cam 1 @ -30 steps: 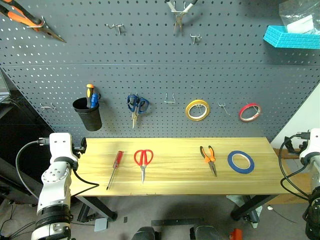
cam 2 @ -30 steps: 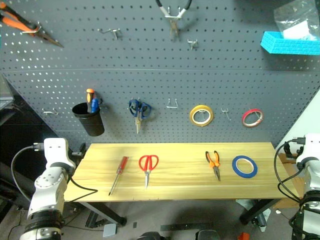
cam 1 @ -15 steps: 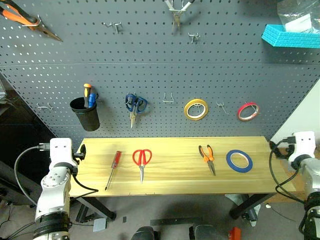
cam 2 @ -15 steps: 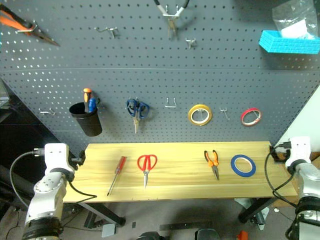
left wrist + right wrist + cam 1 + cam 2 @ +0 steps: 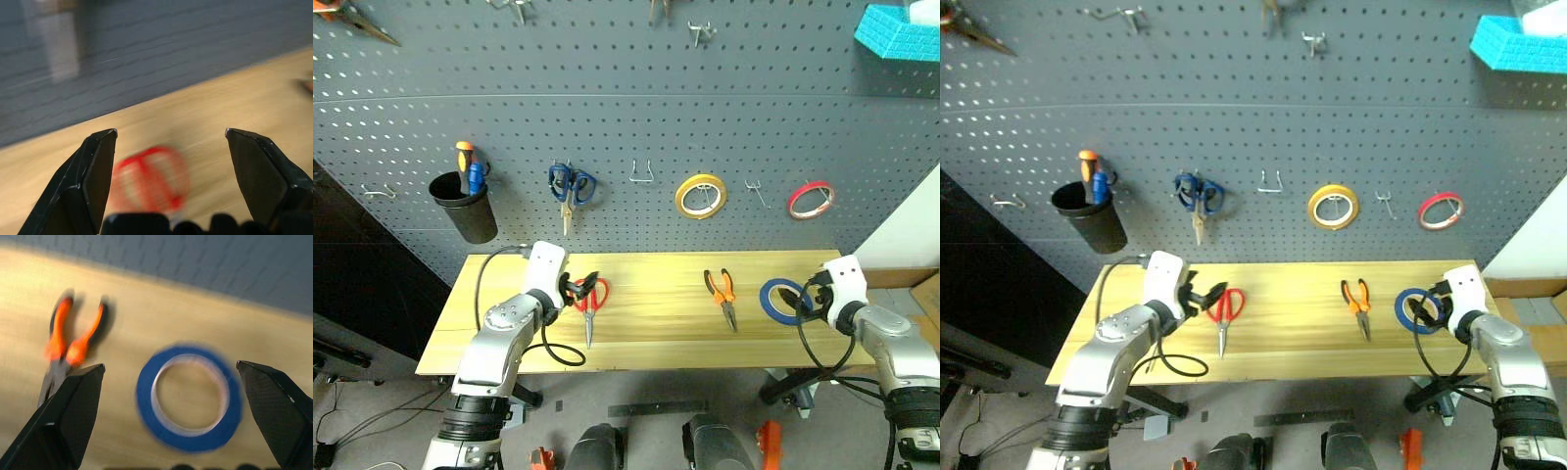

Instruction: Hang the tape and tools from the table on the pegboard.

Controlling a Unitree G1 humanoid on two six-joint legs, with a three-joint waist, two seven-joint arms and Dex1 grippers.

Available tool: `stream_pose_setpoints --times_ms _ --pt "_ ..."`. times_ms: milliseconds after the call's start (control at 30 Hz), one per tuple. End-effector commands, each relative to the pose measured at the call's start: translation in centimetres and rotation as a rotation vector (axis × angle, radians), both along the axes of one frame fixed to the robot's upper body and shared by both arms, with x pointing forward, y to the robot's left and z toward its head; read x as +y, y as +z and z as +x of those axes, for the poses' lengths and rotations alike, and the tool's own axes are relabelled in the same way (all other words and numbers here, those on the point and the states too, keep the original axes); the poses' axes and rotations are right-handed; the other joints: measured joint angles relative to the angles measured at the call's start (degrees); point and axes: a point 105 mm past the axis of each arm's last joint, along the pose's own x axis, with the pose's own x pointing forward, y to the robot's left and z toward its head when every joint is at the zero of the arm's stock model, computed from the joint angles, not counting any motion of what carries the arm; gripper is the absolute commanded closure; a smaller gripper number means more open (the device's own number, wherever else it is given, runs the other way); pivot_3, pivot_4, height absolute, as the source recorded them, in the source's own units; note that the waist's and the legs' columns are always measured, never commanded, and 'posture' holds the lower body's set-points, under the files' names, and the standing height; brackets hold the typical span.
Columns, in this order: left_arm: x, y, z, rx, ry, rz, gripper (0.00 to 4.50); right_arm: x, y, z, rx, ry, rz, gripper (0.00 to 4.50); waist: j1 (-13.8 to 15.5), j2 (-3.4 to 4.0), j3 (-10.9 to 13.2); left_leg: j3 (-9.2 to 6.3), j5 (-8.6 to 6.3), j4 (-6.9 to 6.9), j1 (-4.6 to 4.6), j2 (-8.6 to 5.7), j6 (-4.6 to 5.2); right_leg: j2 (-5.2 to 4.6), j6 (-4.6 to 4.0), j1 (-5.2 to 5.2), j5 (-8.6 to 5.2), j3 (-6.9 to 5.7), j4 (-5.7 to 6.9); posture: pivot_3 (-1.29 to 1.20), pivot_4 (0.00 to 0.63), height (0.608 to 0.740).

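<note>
Pickup stage: left gripper (image 5: 579, 292) spread over red scissors (image 5: 589, 304), right gripper (image 5: 803, 299) spread before blue tape (image 5: 779, 299) on worktop (image 5: 656, 313); next, close the right gripper and lift the tape.

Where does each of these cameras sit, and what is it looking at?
Head, both eyes: look down over the table and pegboard; both arms show.
Left wrist: looks along the open left gripper at the red scissors.
Right wrist: looks along the open right gripper at the blue tape and pliers.
Shared: those tools lie on the table.
</note>
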Motion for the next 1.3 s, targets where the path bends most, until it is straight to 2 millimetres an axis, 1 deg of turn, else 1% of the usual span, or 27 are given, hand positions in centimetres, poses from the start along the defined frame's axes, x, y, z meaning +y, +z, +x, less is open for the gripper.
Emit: stream_pose_setpoints --times_ms 33,100,233,333,433,567,667,867,1000,1033,1167,1233,1300 --pt "-4.2 2.1 -1.8 -0.030 -0.302 -0.040 0.68 0.3 0.3 1.4 0.040 0.017 0.006 0.00 -0.6 0.02 0.6 0.04 0.00 0.00 -0.08 0.00 0.01 0.00 -0.06 -0.09 0.04 0.04 0.00 -0.14 0.226 0.740" --pt "-5.0 2.4 -2.6 -0.022 -0.411 -0.025 0.68 0.5 -0.1 2.1 0.064 0.022 0.010 0.00 -1.0 -0.04 1.0 0.03 0.00 0.05 -0.48 -0.01 0.02 -0.01 -0.27 -0.49 0.18 0.04 0.07 -0.14 0.232 0.740" --pt "-6.7 3.3 -4.2 -0.036 -0.621 0.001 0.68 0.6 -1.0 3.4 0.121 0.022 0.012 0.00 -1.1 0.01 1.8 -0.07 0.00 0.05 -0.66 0.10 0.01 0.08 -0.29 -0.63 0.19 -0.09 0.07 -0.13 0.238 0.740" --pt "-7.1 3.6 -4.4 -0.042 -0.680 0.033 0.68 0.9 -1.8 3.9 0.165 0.036 0.001 0.00 -1.0 -0.04 2.1 -0.08 0.00 0.05 -0.81 0.06 0.01 0.07 -0.30 -0.73 0.19 -0.09 0.03 -0.11 0.248 0.740" --pt "-8.0 4.1 -4.9 -0.065 -0.762 0.064 0.68 0.9 -2.7 4.1 0.210 0.048 -0.041 0.00 -1.0 -0.11 2.7 -0.08 0.00 0.06 -0.89 0.01 0.02 0.03 -0.29 -0.80 0.19 -0.09 0.03 -0.10 0.255 0.740" --pt "-9.1 4.5 -5.8 -0.085 -0.860 0.095 0.68 0.7 -3.8 4.0 0.279 0.072 -0.112 0.00 -1.0 -0.13 3.4 -0.09 0.00 0.06 -0.95 -0.01 0.02 0.01 -0.29 -0.86 0.19 -0.09 0.04 -0.08 0.261 0.740" --pt "-9.3 4.5 -6.1 -0.099 -0.900 0.118 0.65 0.5 -4.5 3.6 0.324 0.081 -0.144 0.64 -1.0 -0.22 3.5 -0.08 0.00 0.04 -0.98 -0.01 0.02 0.01 -0.29 -0.91 0.20 -0.08 0.06 -0.08 0.260 0.740" --pt "-9.5 4.9 -6.3 -0.127 -0.934 0.113 0.65 0.3 -5.5 2.9 0.394 0.110 -0.213 2.67 -1.0 -0.30 3.5 -0.12 0.00 0.10 -0.96 -0.01 0.02 0.01 -0.29 -0.87 0.20 -0.11 0.06 -0.09 0.253 0.740" --pt "-9.2 5.0 -6.3 -0.137 -0.936 0.110 0.65 0.3 -5.9 2.8 0.389 0.119 -0.260 4.01 -1.0 -0.35 3.5 -0.15 0.00 0.23 -0.96 -0.01 0.02 0.01 -0.28 -0.80 0.20 -0.13 0.06 -0.09 0.250 0.740" --pt "-9.0 5.1 -6.2 -0.140 -0.928 0.105 0.65 0.2 -5.9 2.8 0.381 0.116 -0.261 4.11 -1.0 -0.36 3.5 -0.16 0.00 0.25 -0.95 -0.01 0.02 0.02 -0.27 -0.79 0.20 -0.14 0.06 -0.10 0.248 0.740" --pt "-8.5 6.3 -6.6 -0.141 -0.923 0.022 0.65 0.0 -5.2 2.8 0.356 0.114 -0.227 4.11 -1.0 -0.37 3.5 -0.21 0.00 0.35 -0.95 0.00 0.02 0.02 -0.27 -0.72 0.21 -0.19 0.07 -0.10 0.248 0.740" --pt "-8.0 6.8 -6.6 -0.124 -0.909 -0.018 0.65 -0.5 -4.0 3.0 0.317 0.114 -0.210 4.11 -0.9 -0.39 3.5 -0.23 0.00 0.37 -0.95 0.00 0.02 0.02 -0.26 -0.72 0.20 -0.20 0.09 -0.12 0.254 0.740" --pt "-7.5 7.4 -6.3 -0.129 -0.880 -0.038 0.65 -1.0 -2.0 3.2 0.244 0.121 -0.212 4.11 -0.8 -0.33 3.6 -0.27 -0.01 0.37 -1.00 -0.01 0.02 0.01 -0.26 -0.74 0.20 -0.24 0.08 -0.12 0.254 0.740"
